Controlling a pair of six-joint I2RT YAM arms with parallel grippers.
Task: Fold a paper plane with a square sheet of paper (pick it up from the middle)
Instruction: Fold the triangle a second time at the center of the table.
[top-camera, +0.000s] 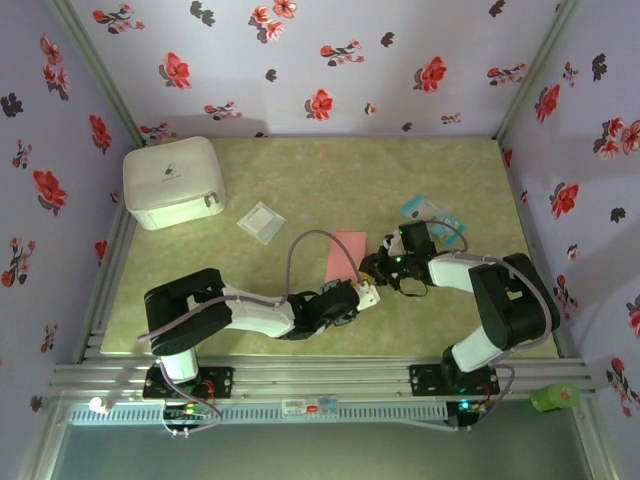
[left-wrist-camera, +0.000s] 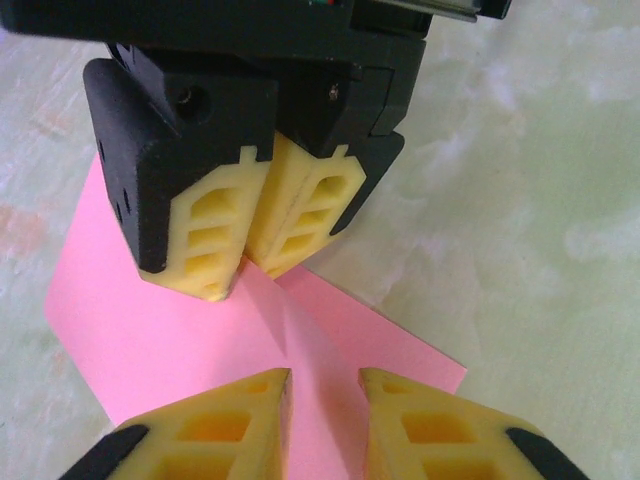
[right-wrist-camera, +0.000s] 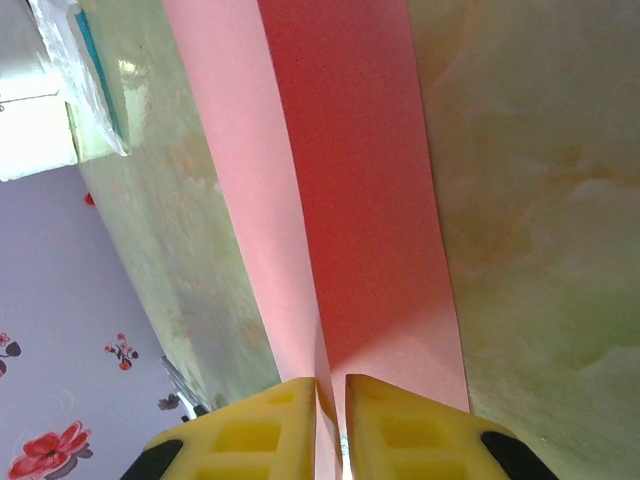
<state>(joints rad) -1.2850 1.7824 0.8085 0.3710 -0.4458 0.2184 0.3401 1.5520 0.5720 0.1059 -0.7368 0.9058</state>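
At centre of desk (top-camera: 300, 170): square sheet of paper (top-camera: 347, 252), ridged along a centre crease; edge clamped in right end effector (top-camera: 378, 268), apparently to hold the fold up; left end effector (top-camera: 366, 294) opposite, fingers narrowly apart astride the crease, seemingly ready to pinch.
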